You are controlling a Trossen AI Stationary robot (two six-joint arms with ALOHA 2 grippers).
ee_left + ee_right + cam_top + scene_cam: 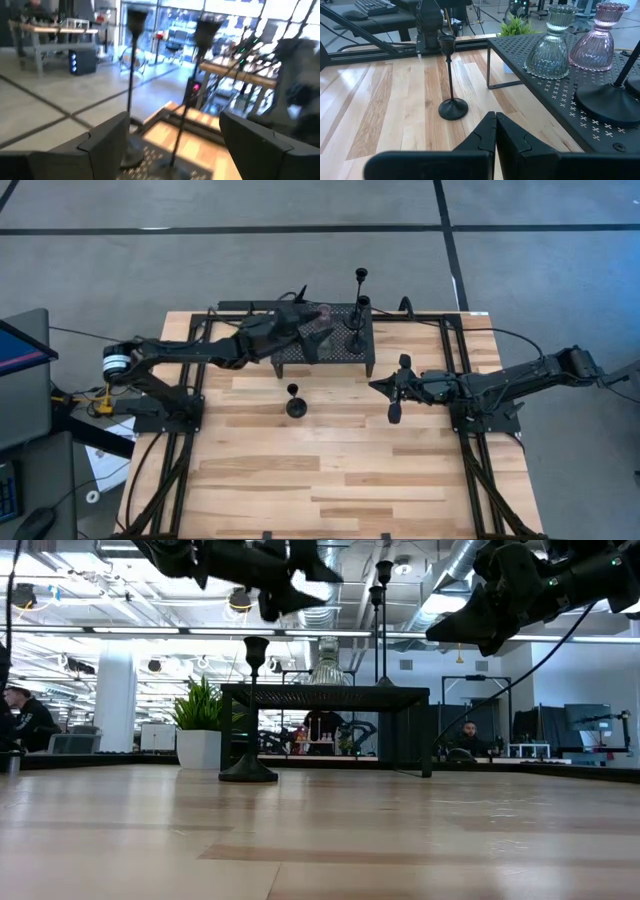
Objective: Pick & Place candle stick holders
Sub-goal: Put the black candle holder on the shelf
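A black perforated stand (340, 350) stands at the table's far middle. On it are two tall black candle stick holders (358, 310), a pinkish glass holder (600, 37) and a greenish ribbed glass holder (551, 42). A shorter black holder (296, 402) stands upright on its round base on the table in front of the stand; it also shows in the right wrist view (451, 75). My left gripper (175, 132) is open and empty above the stand's left part (310, 325), facing the two tall holders (132, 75). My right gripper (495, 125) is shut and empty, right of the stand (385, 385).
A small green potted plant (200, 725) stands beside the stand's left side. Black frame rails (190, 460) run along the table's left and right sides. Bare wood (330, 480) lies toward the near edge. People sit in the room beyond (465, 735).
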